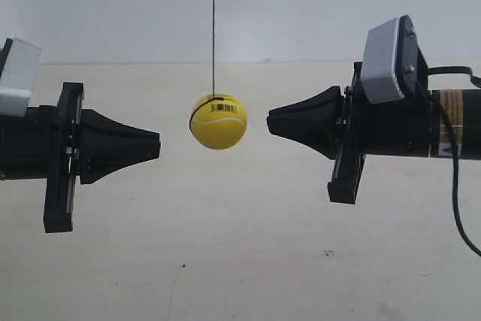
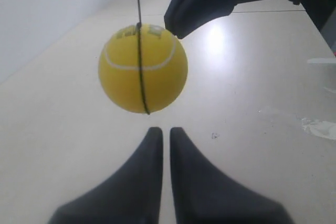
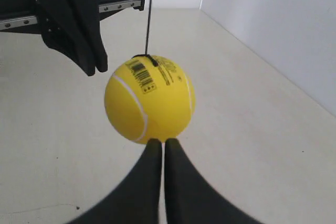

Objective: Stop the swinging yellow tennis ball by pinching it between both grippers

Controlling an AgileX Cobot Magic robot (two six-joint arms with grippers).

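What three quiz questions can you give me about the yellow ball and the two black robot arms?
1. True or false: the yellow tennis ball is lying on the pale surface.
2. Pick one: what is printed in black near the ball's top? A) a barcode B) a star C) a smiley face
3. Short answer: how many of the two, the left gripper and the right gripper, touch the ball?

Key: 1. False; it hangs from a thin dark string. 2. A. 3. None; the exterior view shows a gap on each side.
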